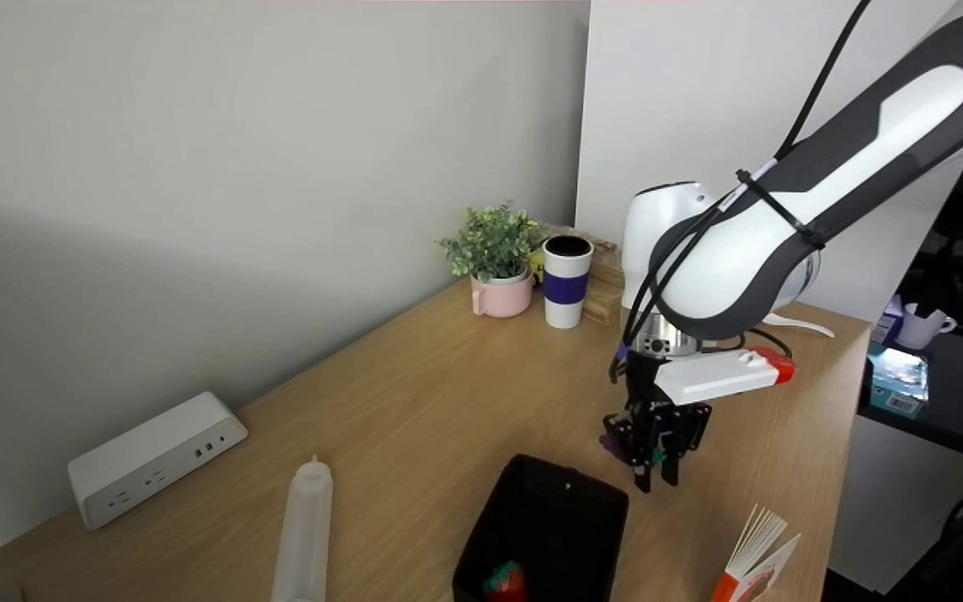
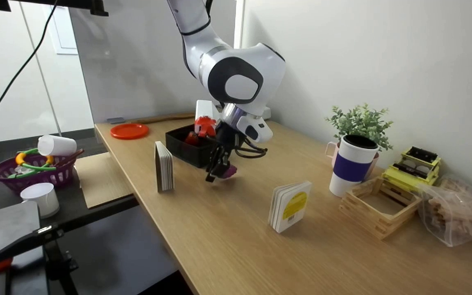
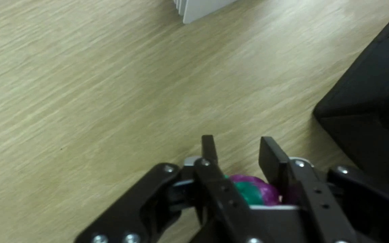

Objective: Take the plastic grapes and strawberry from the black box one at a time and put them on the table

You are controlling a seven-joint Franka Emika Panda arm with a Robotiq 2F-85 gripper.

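The plastic grapes (image 3: 268, 192), magenta-purple with a green part, sit deep between the fingers of my gripper (image 3: 237, 137), which is shut on them. They also show in both exterior views (image 1: 611, 445) (image 2: 230, 172), partly hidden by the fingers. The gripper (image 1: 656, 482) points down low over the wooden table (image 1: 415, 418), beside the black box (image 1: 573, 527). Whether the grapes touch the table is hard to tell. The red strawberry (image 1: 505, 583) lies inside the box; it also shows in an exterior view (image 2: 192, 138). The box's corner is right of the fingers in the wrist view (image 3: 356, 128).
A board book (image 2: 164, 168) stands near the table edge by the box. Another board book (image 2: 291, 207) stands nearer that camera. A tumbler (image 1: 565, 288), potted plant (image 1: 494, 251) and wooden crate (image 2: 379, 209) stand by the wall. A clear bottle (image 1: 306, 527) and white socket device (image 1: 155, 460) lie left of the box in the first exterior view.
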